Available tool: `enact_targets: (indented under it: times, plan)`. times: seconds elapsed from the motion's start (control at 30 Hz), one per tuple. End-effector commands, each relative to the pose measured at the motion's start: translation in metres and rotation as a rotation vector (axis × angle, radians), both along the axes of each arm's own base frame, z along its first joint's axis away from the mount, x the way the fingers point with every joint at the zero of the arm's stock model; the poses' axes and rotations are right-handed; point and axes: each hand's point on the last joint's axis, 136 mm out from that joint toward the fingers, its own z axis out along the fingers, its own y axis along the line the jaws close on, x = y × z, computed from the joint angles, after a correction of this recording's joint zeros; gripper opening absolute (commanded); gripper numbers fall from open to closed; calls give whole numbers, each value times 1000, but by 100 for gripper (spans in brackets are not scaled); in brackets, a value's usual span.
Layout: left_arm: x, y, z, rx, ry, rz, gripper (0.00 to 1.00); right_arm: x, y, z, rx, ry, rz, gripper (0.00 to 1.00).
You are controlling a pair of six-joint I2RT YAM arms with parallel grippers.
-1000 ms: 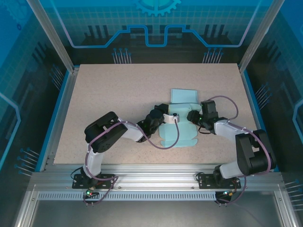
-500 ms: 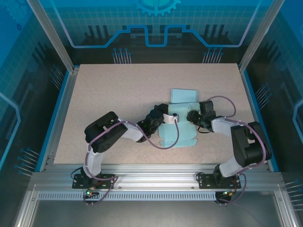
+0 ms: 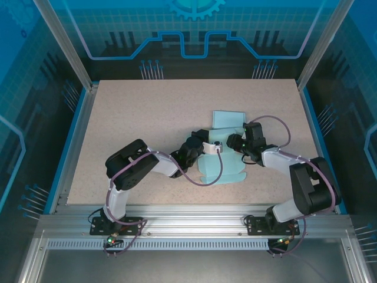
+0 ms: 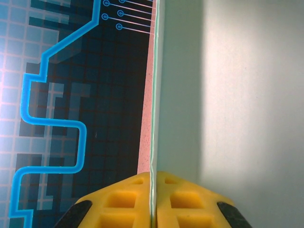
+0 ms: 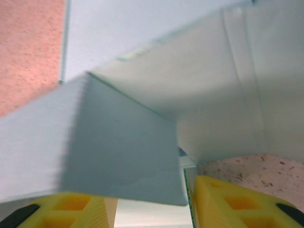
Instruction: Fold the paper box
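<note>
Starting at the left, the left gripper [image 3: 207, 147] is seen shut on a raised side wall [image 4: 153, 95] of the paper box [image 3: 222, 170], the thin card edge being pinched upright between its yellow fingers [image 4: 118, 199]. The pale blue-green box lies part folded near the middle of the table [image 3: 141, 112], between the two arms, with its near panel flat and another panel spread beyond it. At the right, the right gripper [image 3: 235, 142] is set against the opposite side. Its jaws stand partly apart, and a loose flap [image 5: 118, 142] lies across one finger, with no grip on it to be made out. For the fold to be done well, the left pinch is best used as a firm anchor, low near the crease, so that the wall is not bent. The flap should be pushed inward along its scored line, slowly, and the box should not be dragged across the table.
</note>
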Motion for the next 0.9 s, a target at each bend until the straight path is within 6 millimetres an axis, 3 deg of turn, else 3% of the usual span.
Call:
enact_targets:
  times: [0.0, 0.3, 0.43, 0.53, 0.7, 0.87]
  plan:
    - [-5, -7, -13, 30, 18, -29, 10, -5, 6, 9, 9, -26, 27, 48]
    - [-3, -9, -10, 29, 10, -32, 10, -10, 9, -8, 16, 35, 38, 56]
    - [-5, -7, -11, 47, -11, -43, 10, -20, 7, 11, 11, 16, 69, 60]
    - [-6, -8, -7, 45, -43, -52, 10, -31, -10, 37, 0, -21, 60, 71]
    - [-6, -9, -5, 57, -121, -57, 10, -45, -56, 73, 5, -79, -20, 77]
    - [-7, -11, -5, 71, -155, -69, 10, -27, -100, 75, -37, -29, -113, 73]
